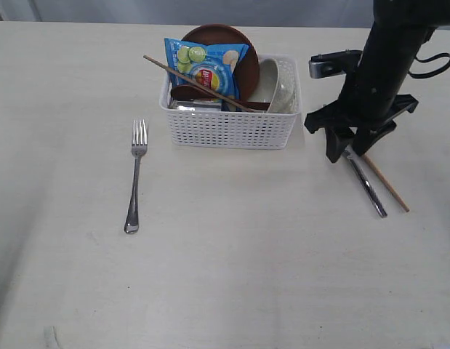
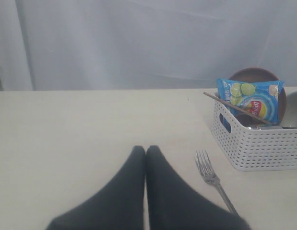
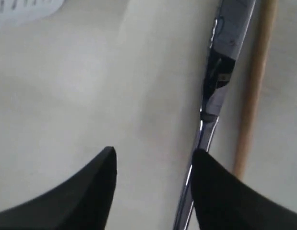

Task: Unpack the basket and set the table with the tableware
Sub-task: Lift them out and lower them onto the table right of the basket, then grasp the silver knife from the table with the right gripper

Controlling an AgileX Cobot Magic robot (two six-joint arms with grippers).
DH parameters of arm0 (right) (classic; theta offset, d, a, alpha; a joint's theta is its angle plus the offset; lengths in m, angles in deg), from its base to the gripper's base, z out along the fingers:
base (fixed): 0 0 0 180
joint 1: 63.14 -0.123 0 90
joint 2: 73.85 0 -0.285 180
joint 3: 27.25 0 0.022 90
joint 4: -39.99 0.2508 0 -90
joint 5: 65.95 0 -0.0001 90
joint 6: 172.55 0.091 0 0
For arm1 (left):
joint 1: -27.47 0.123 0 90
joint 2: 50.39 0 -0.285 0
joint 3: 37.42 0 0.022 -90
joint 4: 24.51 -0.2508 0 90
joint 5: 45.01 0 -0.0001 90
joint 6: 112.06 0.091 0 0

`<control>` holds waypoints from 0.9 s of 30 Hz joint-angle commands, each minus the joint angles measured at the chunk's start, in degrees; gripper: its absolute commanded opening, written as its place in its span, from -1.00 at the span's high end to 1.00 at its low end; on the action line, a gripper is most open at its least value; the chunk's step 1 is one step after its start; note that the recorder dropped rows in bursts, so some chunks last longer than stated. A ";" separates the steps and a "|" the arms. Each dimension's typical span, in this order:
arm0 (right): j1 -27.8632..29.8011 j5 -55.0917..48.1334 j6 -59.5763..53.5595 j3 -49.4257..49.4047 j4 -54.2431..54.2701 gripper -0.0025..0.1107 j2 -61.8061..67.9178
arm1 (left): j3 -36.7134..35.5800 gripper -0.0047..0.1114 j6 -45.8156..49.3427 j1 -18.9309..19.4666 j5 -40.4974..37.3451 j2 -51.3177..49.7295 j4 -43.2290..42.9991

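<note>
While the right hand (image 3: 154,153) gapes, the knife (image 3: 232,24) seemingly skirts its edge.

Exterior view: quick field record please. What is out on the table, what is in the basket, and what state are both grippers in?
basket holds: plate, chip bag, bowl, chopstick lying across
table, left of basket: fork
table, right of basket: knife and second chopstick, side by side
left gripper: fingers shut, empty, high above table
right gripper: fingers open, low over knife
</note>
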 commanded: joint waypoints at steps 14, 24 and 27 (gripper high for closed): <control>2.96 4.66 -1.30 -1.84 0.89 0.07 3.60 | -0.16 0.92 0.02 -0.06 0.61 0.21 0.49; 2.96 6.01 -1.58 -1.84 1.45 0.14 8.69 | -0.16 0.92 0.02 -0.06 0.61 0.21 0.49; 2.96 6.01 -1.58 -1.84 1.45 0.52 9.92 | -0.16 0.92 0.02 -0.06 0.61 0.21 0.49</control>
